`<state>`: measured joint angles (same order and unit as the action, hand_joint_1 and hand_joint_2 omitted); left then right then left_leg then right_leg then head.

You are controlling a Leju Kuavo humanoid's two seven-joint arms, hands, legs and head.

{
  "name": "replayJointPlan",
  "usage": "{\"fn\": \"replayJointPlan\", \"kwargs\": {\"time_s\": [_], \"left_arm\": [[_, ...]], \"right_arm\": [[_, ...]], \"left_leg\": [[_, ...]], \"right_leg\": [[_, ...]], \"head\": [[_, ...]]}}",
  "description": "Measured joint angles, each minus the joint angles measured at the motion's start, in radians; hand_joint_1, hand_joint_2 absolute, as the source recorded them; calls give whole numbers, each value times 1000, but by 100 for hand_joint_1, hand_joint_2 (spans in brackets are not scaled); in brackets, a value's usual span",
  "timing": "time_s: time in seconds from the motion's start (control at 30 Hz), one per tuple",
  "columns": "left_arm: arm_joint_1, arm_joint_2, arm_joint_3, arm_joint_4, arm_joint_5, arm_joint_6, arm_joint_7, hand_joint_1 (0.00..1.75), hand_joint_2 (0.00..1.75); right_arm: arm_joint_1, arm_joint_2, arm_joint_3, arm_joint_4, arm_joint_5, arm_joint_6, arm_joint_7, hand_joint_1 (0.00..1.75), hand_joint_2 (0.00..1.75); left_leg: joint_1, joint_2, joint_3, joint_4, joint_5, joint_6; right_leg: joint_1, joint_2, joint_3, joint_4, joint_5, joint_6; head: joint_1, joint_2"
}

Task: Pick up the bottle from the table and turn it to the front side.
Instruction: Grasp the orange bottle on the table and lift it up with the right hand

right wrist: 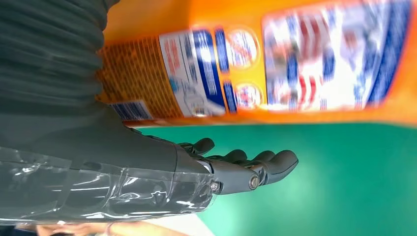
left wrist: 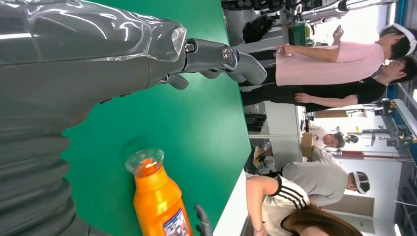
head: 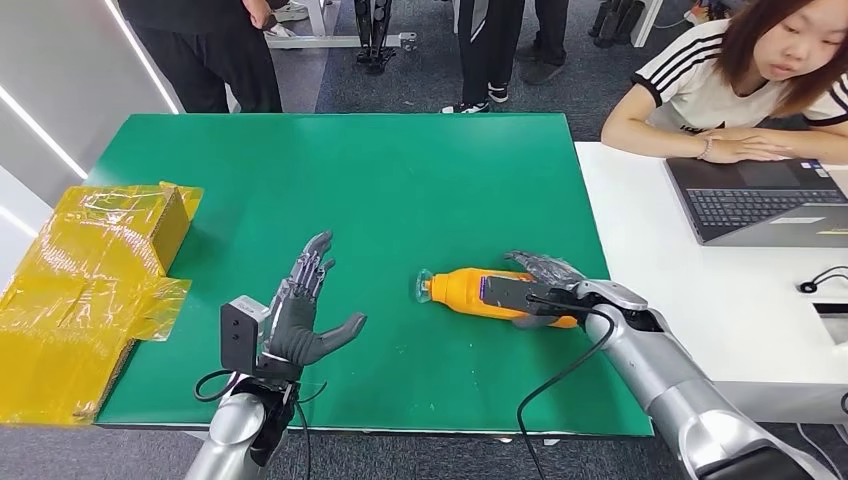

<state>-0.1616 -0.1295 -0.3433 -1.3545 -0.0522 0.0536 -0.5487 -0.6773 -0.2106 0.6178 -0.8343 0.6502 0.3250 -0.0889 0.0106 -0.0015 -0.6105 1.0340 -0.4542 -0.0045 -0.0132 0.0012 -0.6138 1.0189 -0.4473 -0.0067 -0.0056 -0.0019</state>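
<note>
An orange bottle (head: 462, 291) with a clear cap and a blue-and-white label lies on its side on the green table (head: 400, 180), cap toward the left. My right hand (head: 535, 285) lies over its base end, fingers reaching past the far side. In the right wrist view the bottle (right wrist: 295, 59) runs alongside my right hand (right wrist: 221, 167), whose fingers (right wrist: 275, 162) are stretched out straight, not wrapped around it. My left hand (head: 300, 310) hovers over the table left of the bottle, fingers spread and holding nothing. The left wrist view shows the bottle (left wrist: 157, 201) beyond that hand (left wrist: 98, 64).
A yellow tape-wrapped cardboard box (head: 90, 290) sits at the table's left edge. A white table (head: 700, 300) adjoins on the right with a laptop (head: 770, 200) and a seated person (head: 740, 80). Other people stand behind the far edge.
</note>
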Motion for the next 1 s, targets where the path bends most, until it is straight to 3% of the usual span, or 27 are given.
{"fn": "replayJointPlan", "kwargs": {"time_s": [0.2, 0.33, 0.73, 1.0], "left_arm": [[-15, 0, 0, 4, 38, -29, 28, 0, 175], [-20, 0, 0, 14, 59, -53, 45, 0, 175], [2, -1, 0, 17, 87, -59, 58, 0, 175], [35, -1, 3, -9, 99, -59, 67, 0, 175]], "right_arm": [[-65, 0, 74, 92, -25, 81, -3, 0, 175], [-100, -6, 120, 128, -36, 121, 9, 175, 175], [-166, -49, 266, 102, -73, 248, 24, 175, 175], [-193, -55, 335, 87, -100, 244, 20, 175, 175]], "left_leg": [[0, 0, 0, 0, 0, 0], [0, 0, 1, 0, 0, 0], [0, 0, 1, 0, 0, 0], [0, 0, 1, 0, 0, 0]], "right_leg": [[0, 0, 0, 0, 0, 0], [0, 0, 1, 0, 0, 0], [0, 0, 2, 0, 0, 0], [0, 0, 1, 0, 0, 0]], "head": [[0, 0], [0, 0], [0, 0], [0, 0]]}}
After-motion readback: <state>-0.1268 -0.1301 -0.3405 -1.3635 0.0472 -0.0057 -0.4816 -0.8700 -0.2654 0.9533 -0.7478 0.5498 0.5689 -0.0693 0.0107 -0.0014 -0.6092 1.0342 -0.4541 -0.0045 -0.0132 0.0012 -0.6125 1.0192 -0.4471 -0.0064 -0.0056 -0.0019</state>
